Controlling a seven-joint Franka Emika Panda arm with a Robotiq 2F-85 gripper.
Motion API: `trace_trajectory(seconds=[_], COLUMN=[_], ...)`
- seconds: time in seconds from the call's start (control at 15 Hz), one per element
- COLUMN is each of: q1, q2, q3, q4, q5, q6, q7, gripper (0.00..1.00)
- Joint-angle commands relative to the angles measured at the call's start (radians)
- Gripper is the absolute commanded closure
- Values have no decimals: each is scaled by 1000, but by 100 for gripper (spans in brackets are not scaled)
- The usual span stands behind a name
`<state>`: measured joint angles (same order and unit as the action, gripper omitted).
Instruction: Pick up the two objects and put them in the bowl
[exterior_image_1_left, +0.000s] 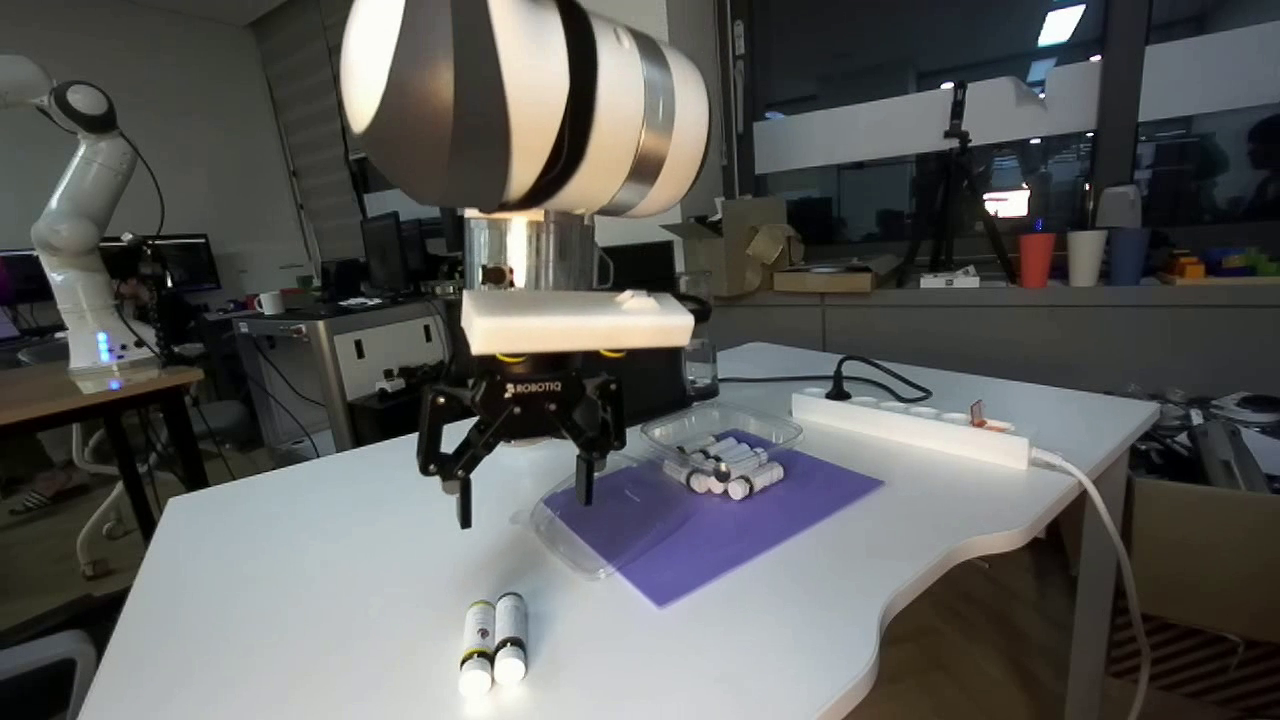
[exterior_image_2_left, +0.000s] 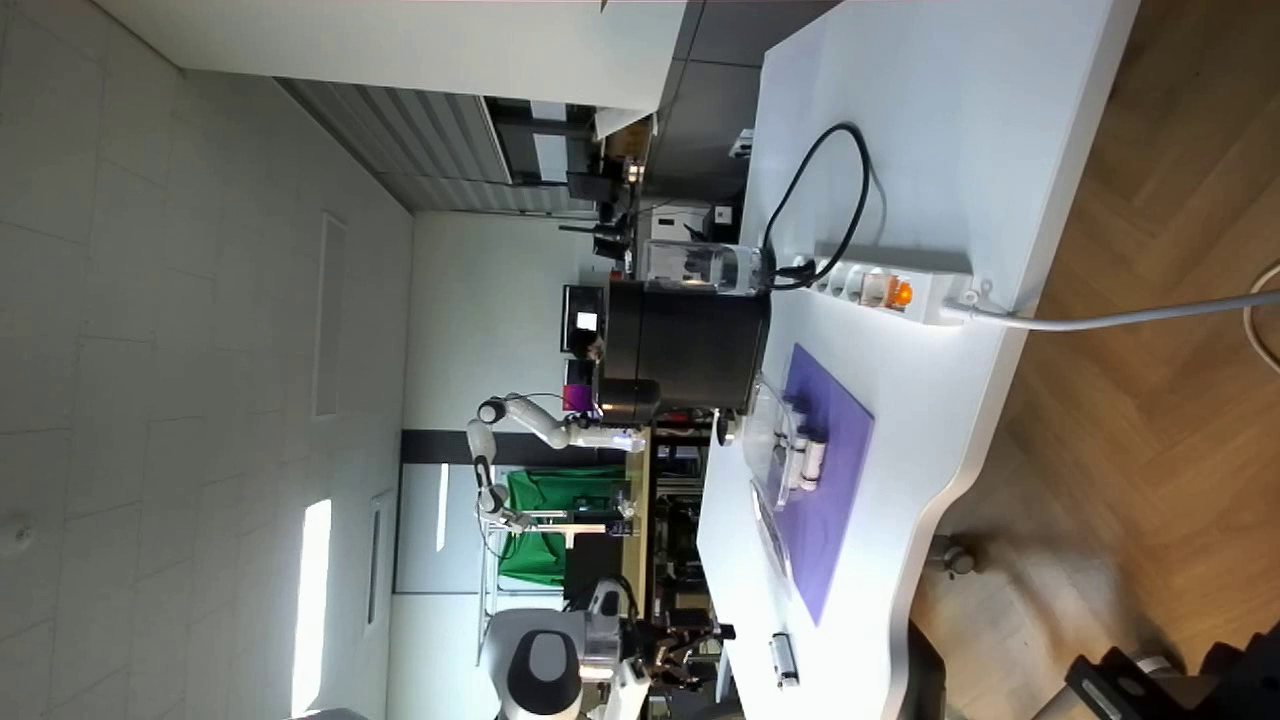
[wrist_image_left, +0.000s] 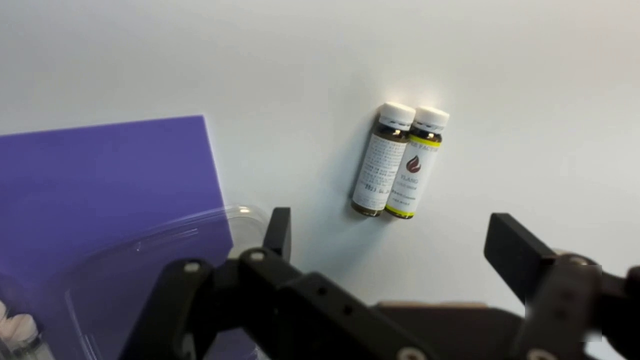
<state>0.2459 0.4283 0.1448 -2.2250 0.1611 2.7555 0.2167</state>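
My black two-fingered gripper (exterior_image_1_left: 525, 498) hangs with its fingers (wrist_image_left: 278, 232) spread wide, and two small white-capped bottles of dark glass (wrist_image_left: 381, 170) lie on the white tabletop (exterior_image_1_left: 300, 590).
The pair rest on their sides, touching, both in white labels; the yellow-banded bottle (wrist_image_left: 411, 177) bears a dark red flame mark. In my wrist view they show beyond my fingertips, caps toward the top. Apart from them, a purple rectangular sheet (exterior_image_1_left: 770, 527) bears a clear plastic container (exterior_image_1_left: 783, 440) and more white-capped bottles (exterior_image_1_left: 757, 481); I cannot tell whether every one is inside it. Beside it, a clear plastic lid (exterior_image_1_left: 612, 522) lies partly over the sheet, partly over the tabletop.
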Motion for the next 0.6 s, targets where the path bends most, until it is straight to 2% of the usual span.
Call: trace_trajectory(seconds=[0.0,0.27,0.53], q1=[82,131,192], q2=[99,185,245], q3=[-70,-80,-123], q4=[87,151,202], q5=[-35,-2,-12], q6=[33,37,23], q7=[174,249,323], gripper=[0,0,0])
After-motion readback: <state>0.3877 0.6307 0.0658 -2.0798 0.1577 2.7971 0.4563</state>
